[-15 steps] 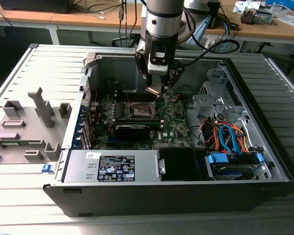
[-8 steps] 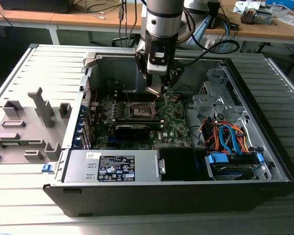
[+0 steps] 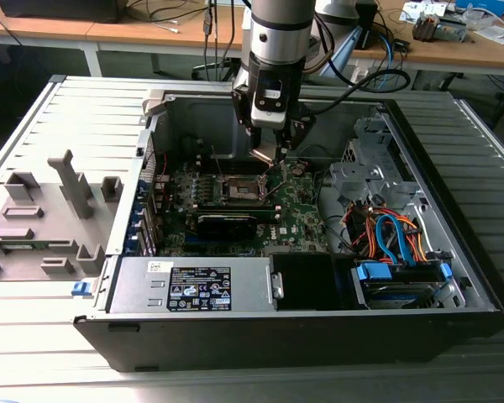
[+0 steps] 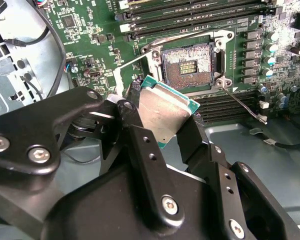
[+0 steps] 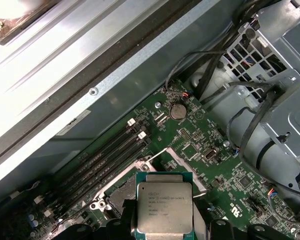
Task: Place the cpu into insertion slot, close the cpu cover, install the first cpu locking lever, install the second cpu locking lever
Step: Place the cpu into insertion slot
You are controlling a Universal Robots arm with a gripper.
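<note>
My gripper [image 3: 267, 156] is shut on the cpu [image 4: 166, 111], a small square chip with a silvery top and a green edge, pinched between two black fingers [image 4: 133, 116]. The chip [image 5: 164, 206] hangs tilted a little above the green board, close beside the insertion slot [image 4: 188, 65]. That slot [image 3: 239, 190] is a dark square socket in a silver surround, and it lies bare. The cpu cover [image 5: 184, 163], a thin silver frame, is swung open at the socket's side. A thin wire locking lever [image 4: 241, 103] sticks out loose from one socket corner.
The open computer case [image 3: 454, 151] walls in the board. A long black card [image 3: 227, 222] lies just in front of the socket. A power supply [image 3: 193, 285] fills the front, with a drive cage [image 3: 370, 168] and coloured cables [image 3: 386, 235] at the exterior view's right.
</note>
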